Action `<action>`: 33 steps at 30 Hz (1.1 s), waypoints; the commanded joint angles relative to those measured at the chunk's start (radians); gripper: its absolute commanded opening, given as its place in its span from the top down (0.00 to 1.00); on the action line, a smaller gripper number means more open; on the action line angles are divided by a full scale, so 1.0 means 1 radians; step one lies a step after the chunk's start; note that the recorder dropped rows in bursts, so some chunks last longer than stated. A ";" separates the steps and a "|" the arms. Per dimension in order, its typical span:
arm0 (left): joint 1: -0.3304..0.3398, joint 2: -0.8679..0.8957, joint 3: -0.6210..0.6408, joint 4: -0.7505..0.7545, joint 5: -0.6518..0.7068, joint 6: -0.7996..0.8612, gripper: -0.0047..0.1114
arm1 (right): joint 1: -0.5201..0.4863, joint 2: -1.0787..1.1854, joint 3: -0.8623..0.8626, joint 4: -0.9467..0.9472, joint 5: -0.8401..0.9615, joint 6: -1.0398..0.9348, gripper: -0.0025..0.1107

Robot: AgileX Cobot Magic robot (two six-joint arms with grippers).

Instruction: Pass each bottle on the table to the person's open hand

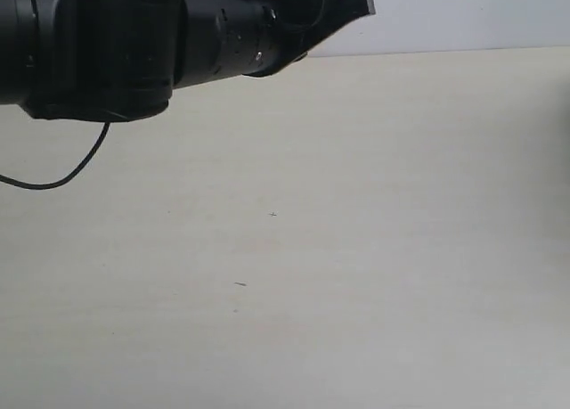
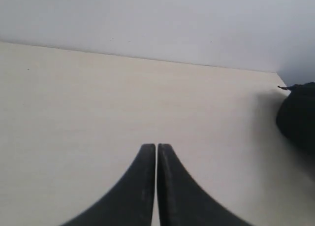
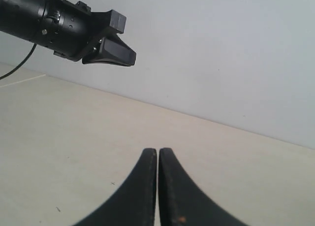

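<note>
A: What does the exterior view give?
B: The left arm (image 1: pixel 107 44) juts in from the upper left, black and bulky, above the table (image 1: pixel 374 302). The left end effector (image 1: pixel 356 1) at its tip tapers to one narrow point, fingers drawn together. A thin black cable (image 1: pixel 67 179) loops down below the arm. The table fills the rest of the view, pale beige, with tiny dark specks (image 1: pixel 272 214) near the middle.
A: And the left wrist view?
B: The left end effector's two black fingers (image 2: pixel 140 191) meet along their inner edges, closed tight, over the table, which runs back to a pale wall (image 2: pixel 157 19). A dark shape (image 2: pixel 300 117) sits at the edge of the view; I cannot tell what it is.
A: The right wrist view?
B: The right end effector (image 3: pixel 157 154) looks the same: fingers flush together, closed, above the table. Farther off, the left arm reaches across in front of the wall, clear of the table, its end effector narrow as well.
</note>
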 commanded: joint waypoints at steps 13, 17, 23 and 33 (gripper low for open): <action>-0.006 0.006 0.010 0.062 -0.025 0.060 0.93 | 0.001 -0.004 0.001 0.002 -0.007 -0.001 0.96; -0.004 0.008 0.010 0.151 -0.154 0.331 0.93 | 0.001 -0.004 0.001 0.002 -0.007 -0.001 0.96; 0.040 0.037 0.010 0.181 -0.197 0.531 0.93 | 0.001 -0.004 0.001 0.002 -0.007 -0.001 0.96; 0.101 0.074 0.116 0.492 -0.049 0.287 0.96 | 0.001 -0.004 0.001 0.002 -0.007 -0.001 0.96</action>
